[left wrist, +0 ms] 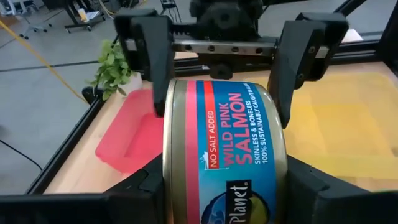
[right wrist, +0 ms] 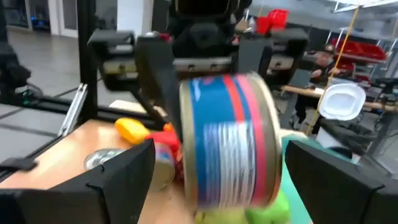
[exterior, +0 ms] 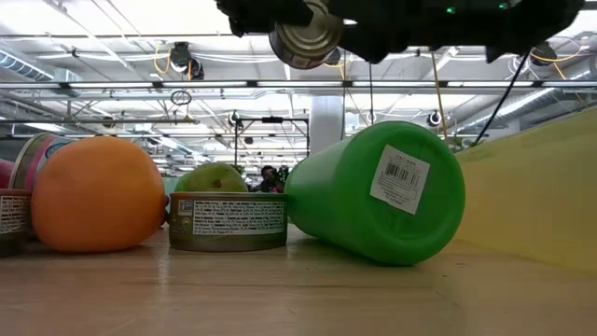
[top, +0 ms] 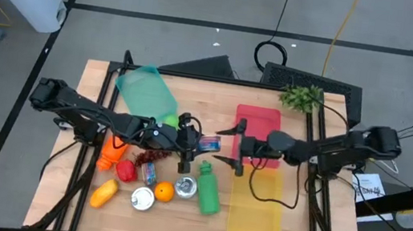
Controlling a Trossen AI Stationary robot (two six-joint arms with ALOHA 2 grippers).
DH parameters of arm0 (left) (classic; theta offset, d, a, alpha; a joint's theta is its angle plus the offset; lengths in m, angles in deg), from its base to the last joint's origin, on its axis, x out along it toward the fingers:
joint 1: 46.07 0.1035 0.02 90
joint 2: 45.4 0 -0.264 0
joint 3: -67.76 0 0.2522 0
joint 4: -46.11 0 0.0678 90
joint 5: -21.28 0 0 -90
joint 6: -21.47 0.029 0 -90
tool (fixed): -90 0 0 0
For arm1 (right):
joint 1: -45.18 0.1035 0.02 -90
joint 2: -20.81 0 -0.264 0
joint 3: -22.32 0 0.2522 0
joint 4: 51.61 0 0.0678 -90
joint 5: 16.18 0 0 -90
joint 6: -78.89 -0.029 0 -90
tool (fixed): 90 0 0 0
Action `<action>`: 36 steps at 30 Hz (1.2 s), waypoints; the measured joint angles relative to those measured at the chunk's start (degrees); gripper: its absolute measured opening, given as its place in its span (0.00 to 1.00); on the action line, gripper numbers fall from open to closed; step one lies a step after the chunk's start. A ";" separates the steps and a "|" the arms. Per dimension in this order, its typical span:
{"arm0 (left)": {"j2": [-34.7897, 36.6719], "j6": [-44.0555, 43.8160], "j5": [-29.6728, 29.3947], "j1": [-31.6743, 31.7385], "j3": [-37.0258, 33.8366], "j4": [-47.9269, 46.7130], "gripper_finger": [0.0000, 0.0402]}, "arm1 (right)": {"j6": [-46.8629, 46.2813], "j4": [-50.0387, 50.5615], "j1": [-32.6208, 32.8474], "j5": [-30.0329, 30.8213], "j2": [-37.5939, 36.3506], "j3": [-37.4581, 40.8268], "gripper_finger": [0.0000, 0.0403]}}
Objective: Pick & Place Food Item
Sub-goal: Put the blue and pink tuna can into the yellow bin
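A salmon can (top: 209,143) with a blue and red label hangs above the table's middle, and my left gripper (top: 196,142) is shut on it from the left. In the low view the can (exterior: 306,37) shows high up with one round end toward the near edge. My right gripper (top: 228,144) faces it from the right and is open. Its fingers (left wrist: 146,56) stand on either side of the can's far part, apart from it. In the right wrist view the can (right wrist: 227,140) fills the middle between those wide fingers (right wrist: 124,180). My left gripper pinches the salmon can between its two fingers (left wrist: 140,190), one on each flat end at the rim (left wrist: 166,174). The fingers come level from the table's left. The can sits on edge, its label side up, lifted clear of the table.
Below and near lie a green bottle (top: 208,189), an orange (top: 163,192), three tins (top: 143,198), a yellow fruit (top: 104,192) and a red pepper (top: 126,171). A red tray (top: 258,121) and a yellow tray (top: 255,211) lie to the right, and a green tray (top: 143,90) at the far left.
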 joint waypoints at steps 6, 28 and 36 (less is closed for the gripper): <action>0.00 0.81 3.11 0.02 0.00 -0.47 0.45 | 0.53 -0.85 -0.48 -0.01 4.03 -1.83 0.84; 0.00 3.89 6.66 -0.79 0.00 0.48 0.45 | 1.02 -0.87 0.13 -2.79 4.76 -1.92 0.72; 0.00 3.72 6.99 -0.73 0.02 0.71 0.58 | 2.45 -0.59 0.29 -3.23 4.76 -1.92 0.47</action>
